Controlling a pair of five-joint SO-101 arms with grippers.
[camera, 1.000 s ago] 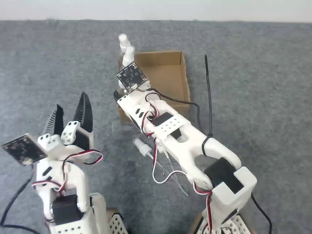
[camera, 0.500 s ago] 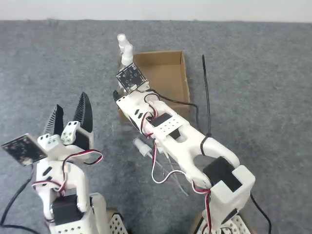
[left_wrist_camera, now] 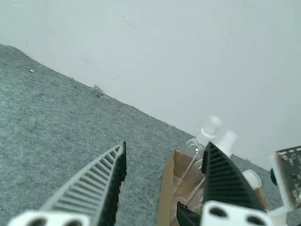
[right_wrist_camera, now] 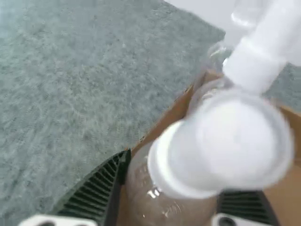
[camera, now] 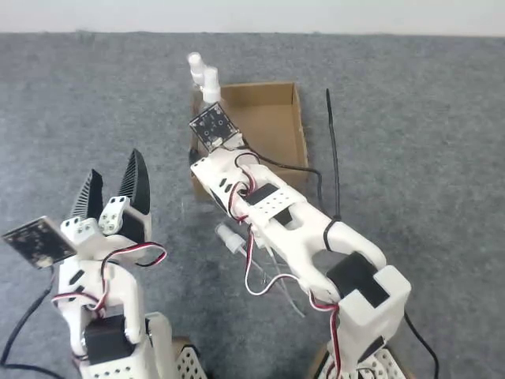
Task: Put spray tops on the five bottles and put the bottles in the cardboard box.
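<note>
The cardboard box (camera: 276,118) lies open on the grey carpet. Two spray-topped clear bottles (camera: 196,65) stand at its far left corner. My right gripper (right_wrist_camera: 164,197) is opening around one bottle (right_wrist_camera: 221,141), whose capped top (camera: 211,79) rises just beyond the wrist camera. Behind it is a second white spray top (right_wrist_camera: 263,47). My left gripper (left_wrist_camera: 162,188) is raised over the near left carpet, open and empty, with the box (left_wrist_camera: 167,188) and the bottle tops (left_wrist_camera: 210,128) ahead of it.
A loose spray top with its thin tube (camera: 231,238) lies on the carpet, partly under the right arm. A thin black strip (camera: 334,150) sticks up from the right arm, to the right of the box. A pale wall (left_wrist_camera: 188,56) bounds the carpet's far edge.
The right arm has shifted slightly, and the bottle top in front of its wrist has moved a little farther from the camera. The left arm has not moved.
</note>
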